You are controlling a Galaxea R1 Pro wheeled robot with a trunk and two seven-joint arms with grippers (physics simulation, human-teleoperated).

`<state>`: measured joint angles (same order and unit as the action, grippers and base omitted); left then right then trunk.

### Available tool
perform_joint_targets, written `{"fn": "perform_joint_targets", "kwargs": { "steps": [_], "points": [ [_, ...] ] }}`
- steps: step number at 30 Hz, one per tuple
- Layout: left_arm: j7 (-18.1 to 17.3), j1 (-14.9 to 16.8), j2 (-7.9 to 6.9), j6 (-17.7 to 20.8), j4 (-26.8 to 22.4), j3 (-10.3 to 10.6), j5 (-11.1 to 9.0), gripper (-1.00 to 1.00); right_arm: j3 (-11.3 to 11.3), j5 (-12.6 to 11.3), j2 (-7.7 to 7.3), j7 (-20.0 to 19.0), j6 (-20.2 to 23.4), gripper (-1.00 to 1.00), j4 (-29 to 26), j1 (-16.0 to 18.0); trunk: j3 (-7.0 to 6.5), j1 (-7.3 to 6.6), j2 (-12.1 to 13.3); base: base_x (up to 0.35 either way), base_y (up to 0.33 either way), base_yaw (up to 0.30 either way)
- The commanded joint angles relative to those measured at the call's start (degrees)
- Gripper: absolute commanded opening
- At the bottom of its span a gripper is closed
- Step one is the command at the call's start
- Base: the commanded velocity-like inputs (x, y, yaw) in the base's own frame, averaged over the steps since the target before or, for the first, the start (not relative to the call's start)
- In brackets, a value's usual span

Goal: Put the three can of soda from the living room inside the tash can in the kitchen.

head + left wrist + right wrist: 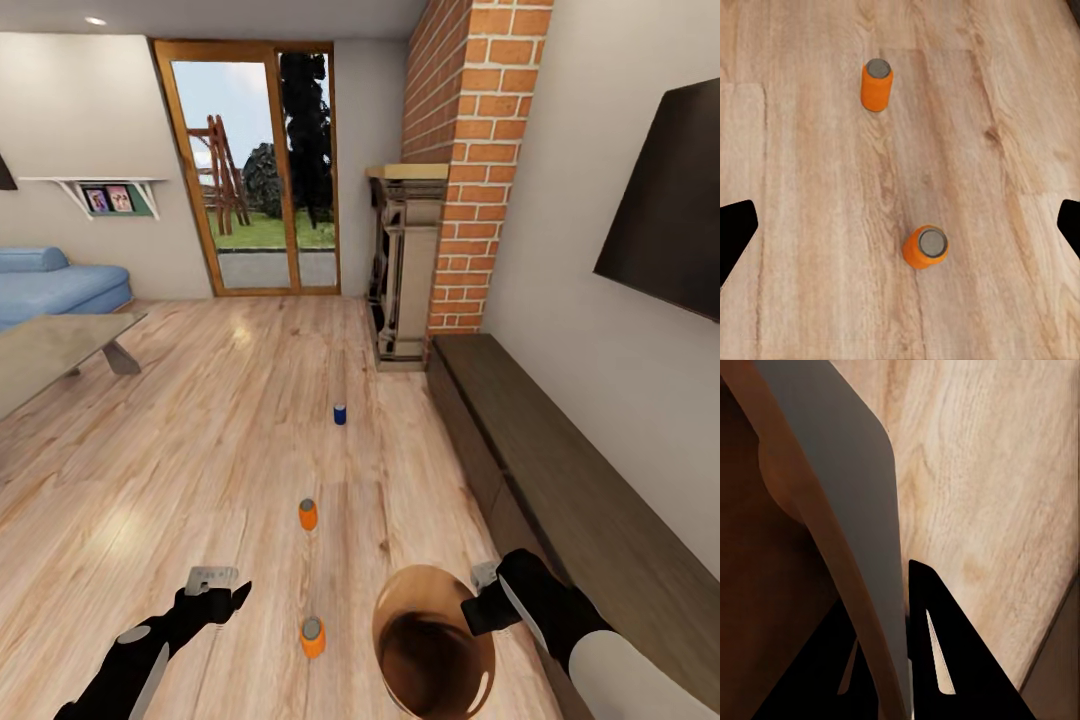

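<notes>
Wood floor (200, 470): three cans (313, 637) in open line; left gripper (222, 597) spread, right gripper (480, 600) pinching bin (400, 600) rim.

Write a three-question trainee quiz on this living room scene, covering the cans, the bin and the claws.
1. True or false: all three cans stand on the wood floor, none yet in the bin.
2. Which claw grips the bin's rim? A. left claw B. right claw
3. Fill in: the can farthest from the robot, the blue can, stands nearer the ____ than the sofa.

Key
1. True: near orange can, far orange can and blue can are all on the floor.
2. B; the left claw hangs open above the orange cans.
3. fireplace
</notes>
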<state>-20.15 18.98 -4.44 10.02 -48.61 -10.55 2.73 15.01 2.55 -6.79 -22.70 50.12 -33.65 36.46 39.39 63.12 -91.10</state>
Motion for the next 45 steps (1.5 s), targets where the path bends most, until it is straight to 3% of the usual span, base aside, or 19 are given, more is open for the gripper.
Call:
{"fn": "perform_joint_targets", "kwargs": {
  "steps": [1, 21, 43, 45],
  "points": [
    [0.01, 0.0, 0.01, 0.0, 0.0, 0.0, 0.0, 1.0, -0.07, -1.19, 0.02, -0.33, 0.24, -1.0, -0.01, 0.02, 0.0, 0.0, 0.0, 0.328, 0.0, 0.0],
    [0.02, -0.03, 0.21, -0.03, -0.01, 0.0, 0.06, 1.0, -0.07, -1.09, 0.36, -0.24, 0.24, -1.0, 0.03, 0.02, 0.0, 0.0, 0.0, 0.324, 0.0, 0.0],
    [0.18, -0.02, 0.39, 0.89, -0.24, 0.09, -0.01, 1.0, -0.99, -1.21, -0.05, -0.75, 0.59, -1.0, -0.16, 0.12, 0.0, 0.0, 0.0, 0.029, 0.0, 0.0],
    [0.19, -0.01, 0.39, 1.0, -0.42, 0.09, 0.0, 1.0, -1.08, -1.22, -0.43, -0.76, 1.41, -1.0, -0.32, 1.85, 0.0, 0.0, 0.0, 0.0, 0.0, 0.0]
  ]
}}
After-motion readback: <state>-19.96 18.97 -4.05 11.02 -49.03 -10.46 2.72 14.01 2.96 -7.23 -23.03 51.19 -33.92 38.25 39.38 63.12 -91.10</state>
